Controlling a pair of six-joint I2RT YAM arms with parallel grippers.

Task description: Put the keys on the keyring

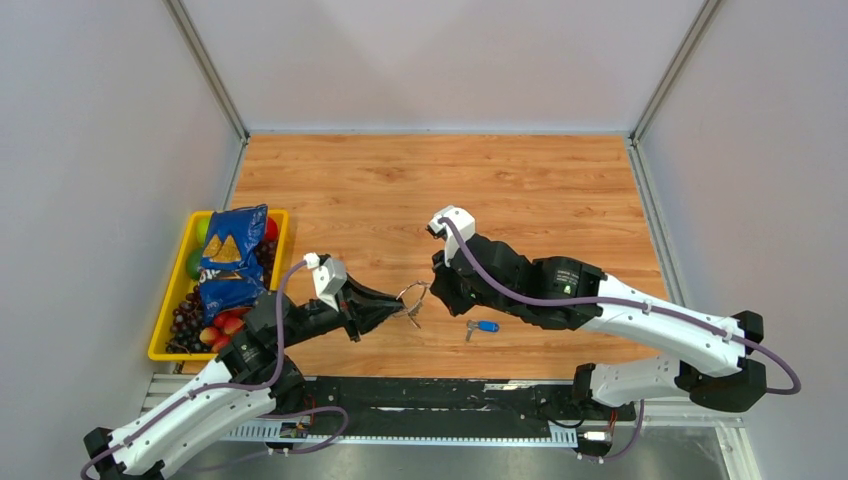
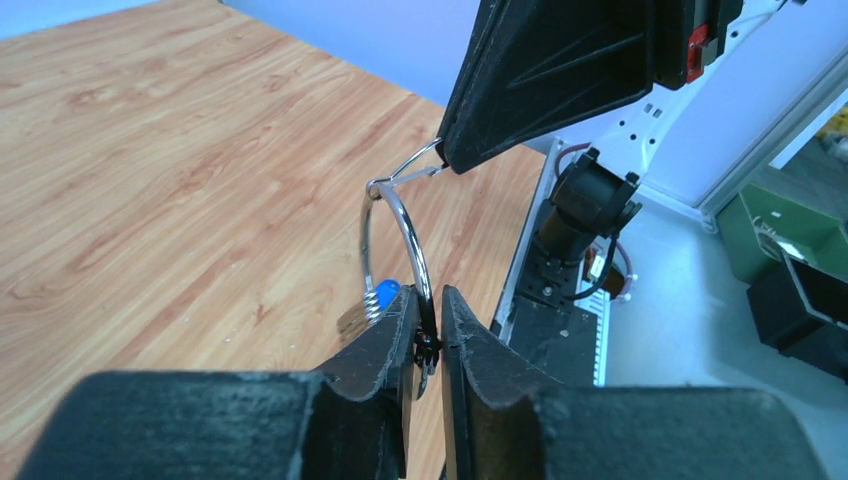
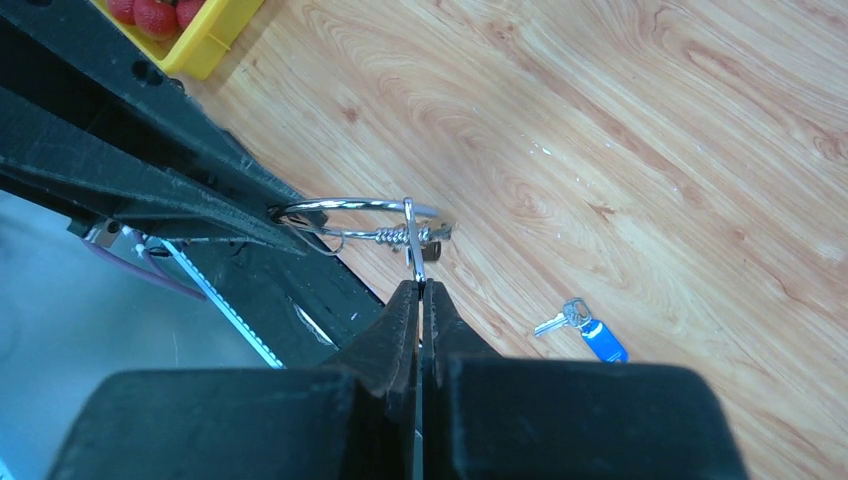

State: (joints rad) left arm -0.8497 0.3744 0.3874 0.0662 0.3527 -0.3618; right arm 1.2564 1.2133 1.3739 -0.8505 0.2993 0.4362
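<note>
The keyring [image 2: 398, 215], a thin silver wire ring, hangs in the air between both grippers well above the wooden table. My left gripper [image 2: 430, 302] is just opening around the ring's lower arc, and a small black piece [image 2: 428, 350] on the wire sits between its pads. My right gripper [image 3: 420, 286] is shut on the ring's wire [image 3: 412, 240] from the other side. In the top view the two grippers [image 1: 400, 306] [image 1: 431, 290] meet at the ring [image 1: 413, 298]. A silver key with a blue tag [image 3: 598, 340] lies flat on the table [image 1: 484, 326], to the right of the ring.
A yellow tray [image 1: 168, 318] at the left table edge holds a blue chip bag [image 1: 230, 258], grapes and other fruit. The black base rail [image 1: 440, 395] runs along the near edge. Grey walls enclose the table on three sides.
</note>
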